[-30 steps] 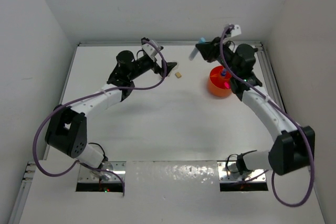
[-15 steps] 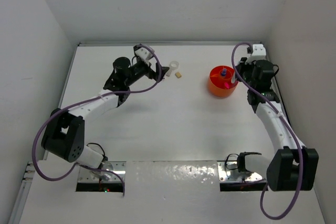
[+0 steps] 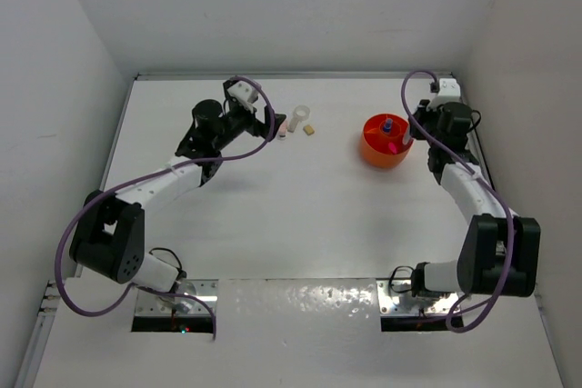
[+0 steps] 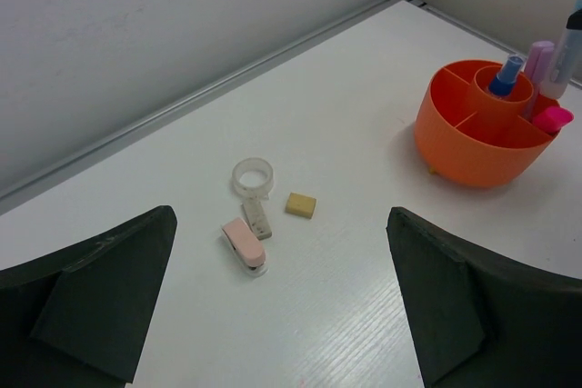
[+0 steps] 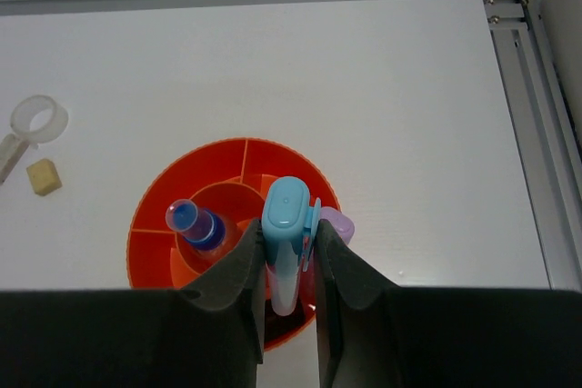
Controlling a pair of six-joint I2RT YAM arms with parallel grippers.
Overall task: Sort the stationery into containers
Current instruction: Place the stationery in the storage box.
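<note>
**White worktop: blue pen held over tub**

White-walled bay, plain white worktop (image 3: 300, 215). R fingers (image 5: 232, 288) are clenched on the pastel blue pen (image 5: 285, 224), upright over the orange tub (image 3: 377, 157) at far right. Pen is prob. light, stiff, slick plastic, so grip mid-barrel below the cap. L fingers (image 4: 100, 297) are spread wide, empty.

Count:
- 1 tub
- 3 pcs inside: blue bottle (image 5: 193, 222), lilac piece (image 5: 338, 223), pink marker (image 4: 551, 118)
- 4 loose: clear ring (image 4: 253, 176), tan block (image 4: 301, 204), pink piece (image 4: 244, 244), pale slim piece (image 4: 258, 219)
</note>
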